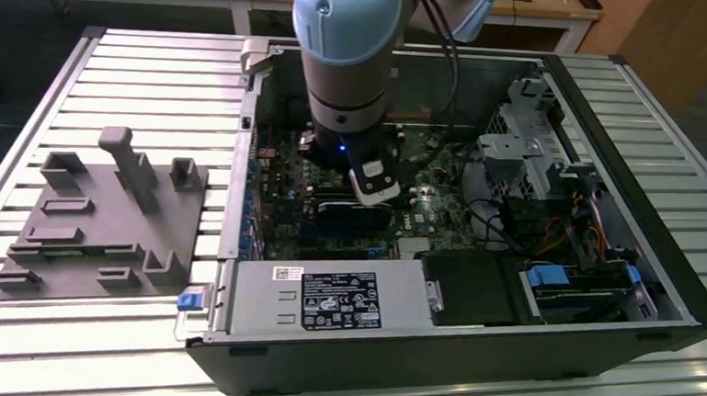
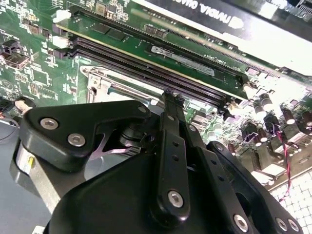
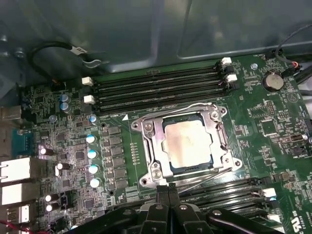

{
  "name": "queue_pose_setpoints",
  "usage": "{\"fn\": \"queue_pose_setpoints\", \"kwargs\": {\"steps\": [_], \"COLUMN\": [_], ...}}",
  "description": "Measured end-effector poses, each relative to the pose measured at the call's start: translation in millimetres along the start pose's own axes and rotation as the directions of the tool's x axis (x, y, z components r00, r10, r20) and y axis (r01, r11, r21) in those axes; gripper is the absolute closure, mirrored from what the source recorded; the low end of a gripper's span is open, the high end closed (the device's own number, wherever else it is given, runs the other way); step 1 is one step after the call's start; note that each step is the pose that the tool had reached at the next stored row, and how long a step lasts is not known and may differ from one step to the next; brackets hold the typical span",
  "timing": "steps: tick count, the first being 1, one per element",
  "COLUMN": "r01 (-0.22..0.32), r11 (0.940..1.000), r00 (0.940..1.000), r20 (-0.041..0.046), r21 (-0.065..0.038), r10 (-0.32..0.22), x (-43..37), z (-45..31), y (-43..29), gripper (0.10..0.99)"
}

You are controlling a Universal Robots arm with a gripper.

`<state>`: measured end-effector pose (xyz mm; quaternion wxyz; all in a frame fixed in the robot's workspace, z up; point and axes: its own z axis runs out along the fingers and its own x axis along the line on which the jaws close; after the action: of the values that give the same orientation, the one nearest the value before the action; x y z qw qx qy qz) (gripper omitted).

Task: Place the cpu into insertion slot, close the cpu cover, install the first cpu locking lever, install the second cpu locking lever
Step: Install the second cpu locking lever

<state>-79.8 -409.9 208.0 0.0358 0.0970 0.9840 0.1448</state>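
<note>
Work table (image 1: 115, 73): a ribbed metal surface carrying everything; a grey fixture block (image 1: 100, 224) with upright pegs lies toward the exterior view's left, well apart from the case.
Computer case (image 1: 442, 369): lies open on its side, with a labelled power supply (image 1: 322, 302) along its near edge and a drive cage (image 1: 522, 153) at the exterior view's right.
Robot arm (image 1: 343, 59): reaches straight down into the case over the motherboard (image 3: 263, 126).
Motherboard: green, with black memory slots (image 3: 156, 85) running along the far side of the socket and more on its near side.
Gripper (image 3: 168, 195): its black fingertips are pressed together with nothing between them, hanging just at the near edge of the socket, by the thin locking lever (image 3: 204, 176) that lies along that edge.
Insertion slot (image 3: 185, 146): a square socket in the middle of the board.
Cpu cover (image 3: 153, 146): the silvery frame lies flat, closed over the socket and bordering the chip on all sides.
Cpu (image 3: 187, 144): seated in the socket, its pale metal top showing through the frame's cut-out centre.
</note>
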Motion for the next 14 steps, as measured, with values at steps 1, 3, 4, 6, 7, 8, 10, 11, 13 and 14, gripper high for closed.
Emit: {"fn": "queue_pose_setpoints", "kwargs": {"steps": [1,3,4,6,7,8,10,11,13,14], "r01": [-0.001,-0.001,-0.002,-0.002,-0.002,-0.003,-0.003,-0.003,-0.003,-0.003], "r11": [1.0,0.9999,0.9998,0.9996,0.9996,0.9995,0.9994,0.9994,0.9993,0.9993], "r00": [1.0,1.0,1.0,1.0,1.0,1.0,1.0,1.0,1.0,1.0], "r20": [-0.001,-0.0029,-0.0038,-0.0052,-0.0055,-0.0058,-0.0065,-0.0067,-0.0071,-0.0073], "r21": [-0.006,-0.016,-0.02,-0.027,-0.029,-0.031,-0.034,-0.035,-0.036,-0.037], "r10": [0.001,0.001,0.002,0.002,0.002,0.003,0.003,0.003,0.003,0.003], "x": [0.4,1.3,1.7,2.4,2.7,3.1,4.0,4.5,5.6,6.3], "z": [0.5,1.7,2.3,3.9,4.7,5.4,6.4,6.8,7.8,8.3], "y": [-0.9,-2.4,-3.1,-4.2,-4.6,-4.9,-5.5,-5.7,-6.3,-6.6], "gripper": [0.98,0.98,0.98,0.98,0.98,0.98,0.98,0.98,0.98,0.98]}}
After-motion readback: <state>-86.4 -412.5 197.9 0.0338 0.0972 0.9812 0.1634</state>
